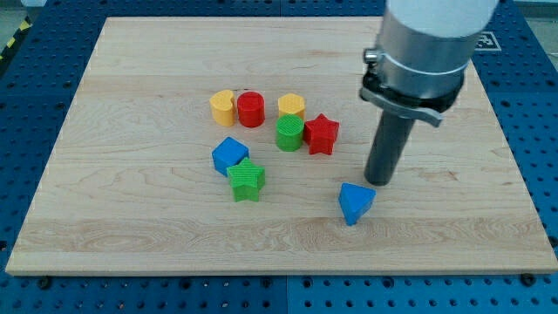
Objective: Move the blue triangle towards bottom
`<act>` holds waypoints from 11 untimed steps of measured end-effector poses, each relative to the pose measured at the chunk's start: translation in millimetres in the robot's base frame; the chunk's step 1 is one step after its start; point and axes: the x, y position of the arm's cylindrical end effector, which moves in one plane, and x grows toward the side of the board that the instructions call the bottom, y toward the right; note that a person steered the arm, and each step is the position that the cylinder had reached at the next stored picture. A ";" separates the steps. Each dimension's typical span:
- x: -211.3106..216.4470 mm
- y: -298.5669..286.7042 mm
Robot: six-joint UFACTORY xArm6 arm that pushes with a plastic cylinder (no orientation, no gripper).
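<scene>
My tip [380, 181]: it was the bottom end of a straight dark rod, the end effector. It had no jaws, so it was not wide or narrow, and it held nothing. It was down at the counter top.
Blue triangle [356, 202]: it sat just below my tip and a bit to the view's left. It was very near my tip. I could not tell if the two were touching.
Red star [321, 134]: it was up and to the view's left of my tip, not far away. It was right up against the green round block.
Green round block [289, 133]: it stood just past the red star, more to the view's left of my tip.
Yellow block with flat sides [291, 105]: it was just above the green round block, higher up than my tip.
Green star [247, 180]: it was far to the view's left of my tip, at about the same height in the view.
Blue cube [229, 155]: it sat just above the green star and looked like it was touching it.
Red round block [251, 109]: it was farther up and to the view's left of my tip.
Yellow heart-like block [223, 107]: it was farthest from my tip, pressed beside the red round block.
Counter [131, 227]: it was a pale wooden board under all the blocks.
</scene>
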 end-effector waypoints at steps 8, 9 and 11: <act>8.8 -39.6; 0.4 -56.5; 34.2 -63.0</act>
